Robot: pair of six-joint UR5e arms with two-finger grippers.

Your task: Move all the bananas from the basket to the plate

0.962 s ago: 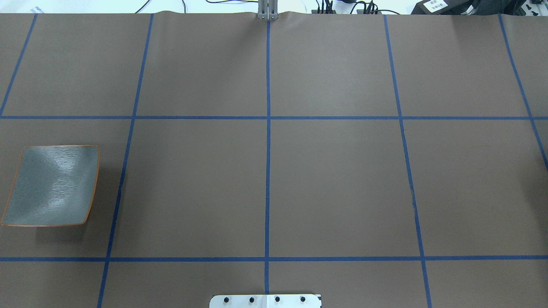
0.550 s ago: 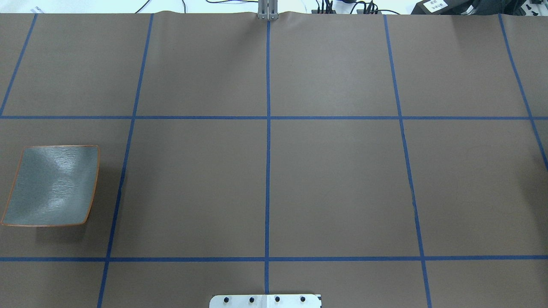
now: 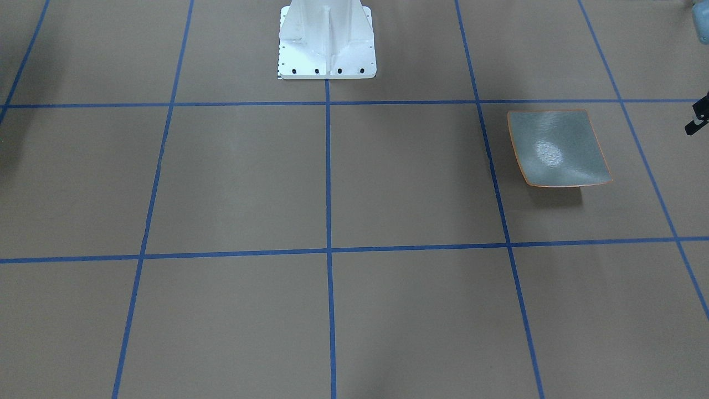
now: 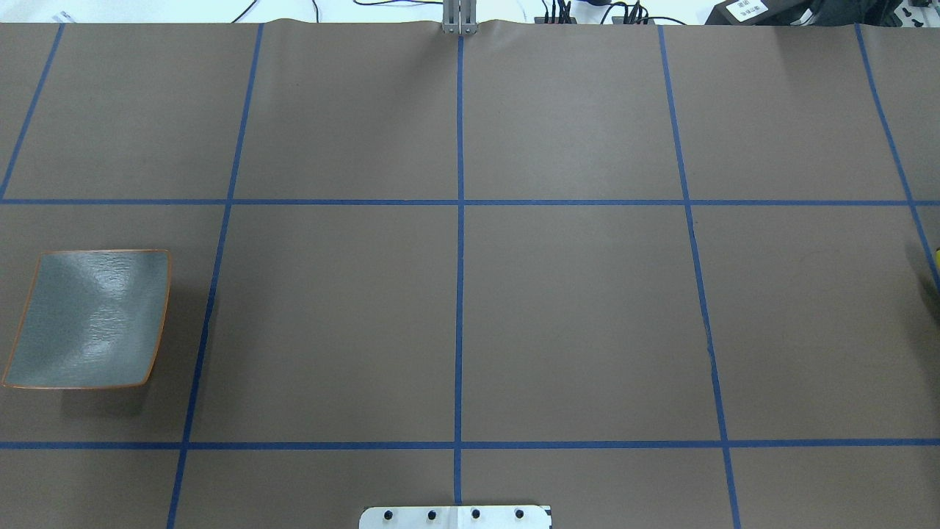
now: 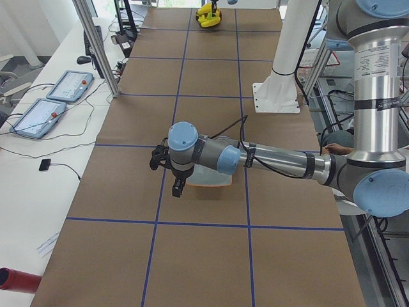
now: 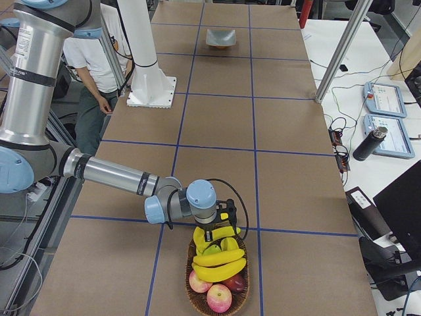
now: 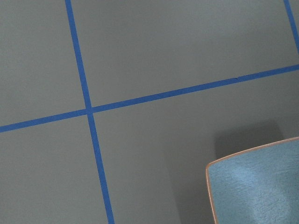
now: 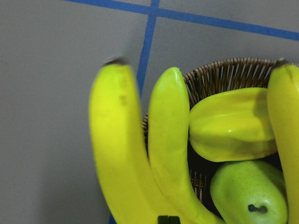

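Several yellow bananas (image 6: 219, 258) lie in a wicker basket (image 6: 191, 299) at the table's right end; they also show far off in the exterior left view (image 5: 208, 14). In the right wrist view two bananas (image 8: 117, 149) hang over the basket rim (image 8: 224, 70) and a third (image 8: 285, 140) is at the right edge. My right gripper (image 6: 222, 222) is over the basket's near rim; it is shut. The grey-blue plate (image 4: 88, 319) with its orange rim is empty at the left end. My left gripper (image 5: 178, 187) hovers beside the plate (image 5: 217, 181); it is open.
The basket also holds red apples (image 6: 219, 297), a green pear (image 8: 247, 196) and a yellow-green fruit (image 8: 229, 123). The white robot base (image 3: 327, 39) stands at the table's robot-side edge. A person (image 6: 89, 72) stands behind the robot. Blue tape lines grid the brown table.
The shading at the right edge of the overhead view has grown a little. The plate has not moved.
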